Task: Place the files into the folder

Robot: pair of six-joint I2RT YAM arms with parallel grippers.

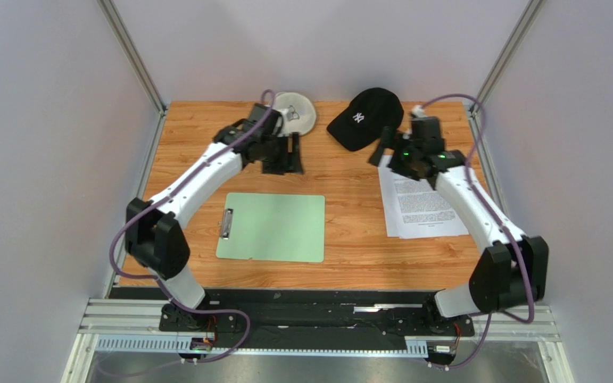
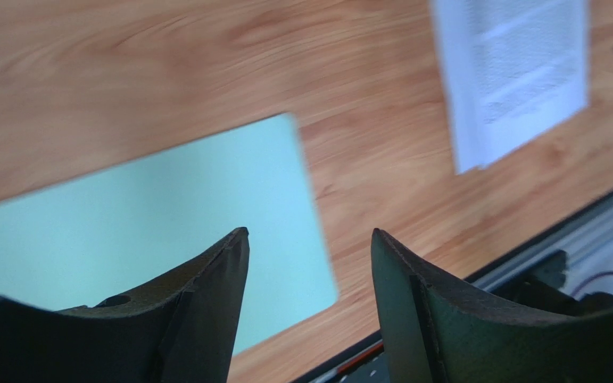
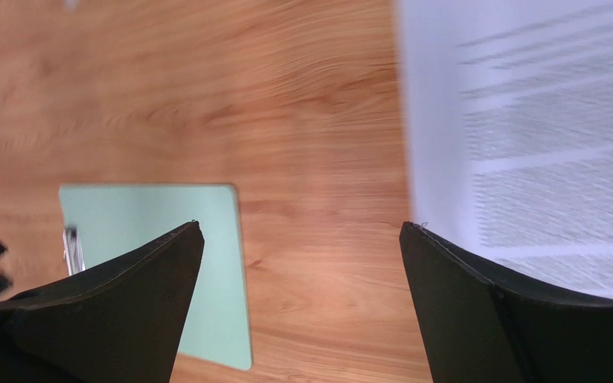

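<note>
The folder (image 1: 274, 227), a pale mint-green clipboard with its metal clip (image 1: 226, 223) at the left end, lies flat at the table's near middle. The files (image 1: 420, 206), white printed sheets, lie text-up in a stack to its right. My left gripper (image 1: 283, 154) is open and empty, raised beyond the folder's far edge. My right gripper (image 1: 385, 150) is open and empty, above the far end of the files. The folder (image 2: 126, 215) and files (image 2: 517, 76) both show in the left wrist view, and again the folder (image 3: 206, 263) and files (image 3: 525, 152) in the right wrist view.
A black cap (image 1: 366, 116) lies at the back of the table, beside my right gripper. A pale round dish (image 1: 295, 113) sits at the back, behind my left gripper. Grey walls close in the table on both sides and behind.
</note>
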